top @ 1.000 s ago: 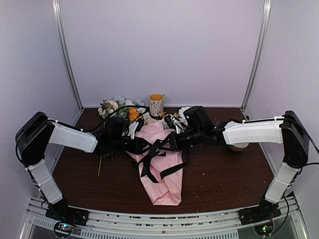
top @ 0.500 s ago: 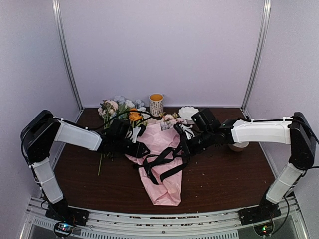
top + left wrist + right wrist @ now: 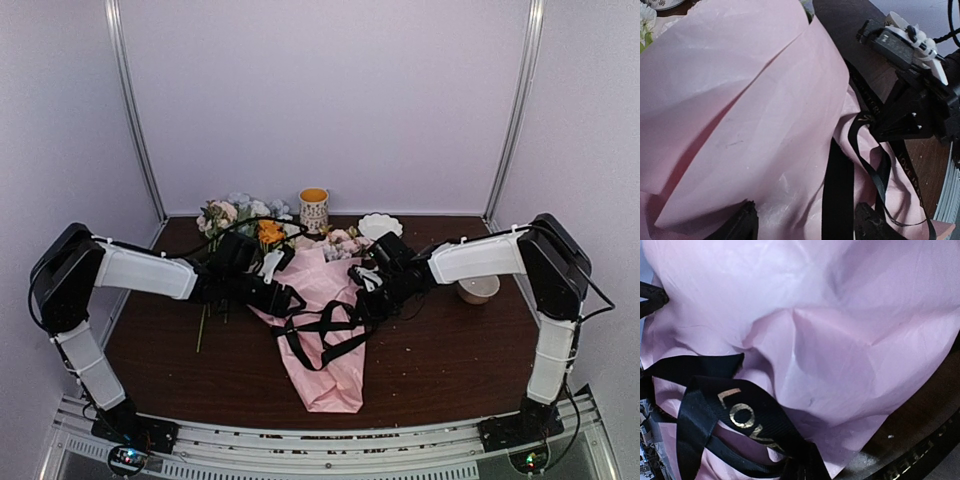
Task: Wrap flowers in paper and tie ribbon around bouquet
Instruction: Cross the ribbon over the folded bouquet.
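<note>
Lying at the middle of the dark table (image 3: 450,370), the bouquet (image 3: 338,375) points its narrow end toward the bottom of the top view; its pink paper (image 3: 740,100) is creased and overlaps itself in one long fold; above the tip the black ribbon (image 3: 322,330) crosses the cone in loose loops and tails, with gold lettering on it in the right wrist view; the left gripper (image 3: 288,298) reaches in from the left, its fingers (image 3: 742,225) well apart over the paper, a strand of ribbon between them, clasping nothing; the right gripper (image 3: 363,302) reaches in from the right, jaws pinched closed on the ribbon at the cone's right edge; farther up, pink and white blooms (image 3: 340,240) fill the bouquet's wide end; loose flowers (image 3: 232,215) lie at the upper left, a cup (image 3: 313,210) stands beside them, a white dish (image 3: 378,225) sits right of it, and a bowl (image 3: 478,289) sits under the right arm.
</note>
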Tool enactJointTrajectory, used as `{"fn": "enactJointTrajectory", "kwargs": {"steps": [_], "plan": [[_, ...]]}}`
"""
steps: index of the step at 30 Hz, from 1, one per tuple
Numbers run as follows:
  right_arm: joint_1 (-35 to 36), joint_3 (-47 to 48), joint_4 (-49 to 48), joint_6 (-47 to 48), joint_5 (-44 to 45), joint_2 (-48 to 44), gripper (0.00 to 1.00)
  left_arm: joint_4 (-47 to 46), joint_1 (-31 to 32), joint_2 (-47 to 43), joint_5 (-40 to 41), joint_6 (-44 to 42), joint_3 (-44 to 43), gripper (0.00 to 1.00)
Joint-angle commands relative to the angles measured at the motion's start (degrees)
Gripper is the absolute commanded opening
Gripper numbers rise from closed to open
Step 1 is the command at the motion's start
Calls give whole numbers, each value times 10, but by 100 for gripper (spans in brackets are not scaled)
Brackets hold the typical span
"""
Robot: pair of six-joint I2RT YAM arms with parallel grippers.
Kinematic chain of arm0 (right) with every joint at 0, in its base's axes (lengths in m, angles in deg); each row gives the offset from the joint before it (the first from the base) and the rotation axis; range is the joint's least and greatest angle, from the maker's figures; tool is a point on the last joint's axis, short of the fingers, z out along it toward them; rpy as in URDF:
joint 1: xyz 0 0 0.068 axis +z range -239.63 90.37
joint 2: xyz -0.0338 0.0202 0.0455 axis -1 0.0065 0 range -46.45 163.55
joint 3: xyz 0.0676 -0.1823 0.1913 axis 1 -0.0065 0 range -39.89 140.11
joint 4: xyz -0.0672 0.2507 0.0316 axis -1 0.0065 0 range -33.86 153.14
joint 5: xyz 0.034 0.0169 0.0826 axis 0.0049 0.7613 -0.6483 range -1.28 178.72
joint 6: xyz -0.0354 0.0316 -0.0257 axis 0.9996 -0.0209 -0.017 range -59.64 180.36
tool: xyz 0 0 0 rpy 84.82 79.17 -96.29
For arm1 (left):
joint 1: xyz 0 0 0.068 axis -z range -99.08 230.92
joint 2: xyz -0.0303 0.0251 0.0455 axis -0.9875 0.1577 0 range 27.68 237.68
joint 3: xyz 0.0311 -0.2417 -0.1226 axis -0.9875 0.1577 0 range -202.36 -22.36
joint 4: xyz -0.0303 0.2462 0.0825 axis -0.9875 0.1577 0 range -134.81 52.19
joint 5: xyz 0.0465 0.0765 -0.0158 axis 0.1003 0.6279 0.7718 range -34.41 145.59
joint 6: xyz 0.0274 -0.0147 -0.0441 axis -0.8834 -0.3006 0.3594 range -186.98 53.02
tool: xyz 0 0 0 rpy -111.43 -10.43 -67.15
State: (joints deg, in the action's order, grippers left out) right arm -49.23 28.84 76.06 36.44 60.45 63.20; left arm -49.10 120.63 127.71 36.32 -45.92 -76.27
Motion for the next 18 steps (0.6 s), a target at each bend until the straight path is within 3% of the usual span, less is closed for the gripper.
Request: {"fn": "enactJointTrajectory", "kwargs": {"steps": [1, 5, 7, 10, 16, 18], "plan": [[2, 23, 3, -1, 20, 21, 0, 26, 2, -29, -40, -31, -13, 71], [3, 23, -2, -4, 17, 27, 0, 90, 17, -20, -33, -69, -33, 72], [4, 24, -2, -5, 16, 28, 0, 128, 21, -5, -14, -83, -49, 67], [4, 26, -2, -5, 16, 27, 0, 162, 21, 9, 6, -94, -63, 53], [7, 35, 1, -3, 10, 30, 0, 166, 23, 1, -3, -100, -64, 5], [8, 40, 4, -2, 6, 33, 0, 167, 22, -9, 16, -96, -66, 0]]}}
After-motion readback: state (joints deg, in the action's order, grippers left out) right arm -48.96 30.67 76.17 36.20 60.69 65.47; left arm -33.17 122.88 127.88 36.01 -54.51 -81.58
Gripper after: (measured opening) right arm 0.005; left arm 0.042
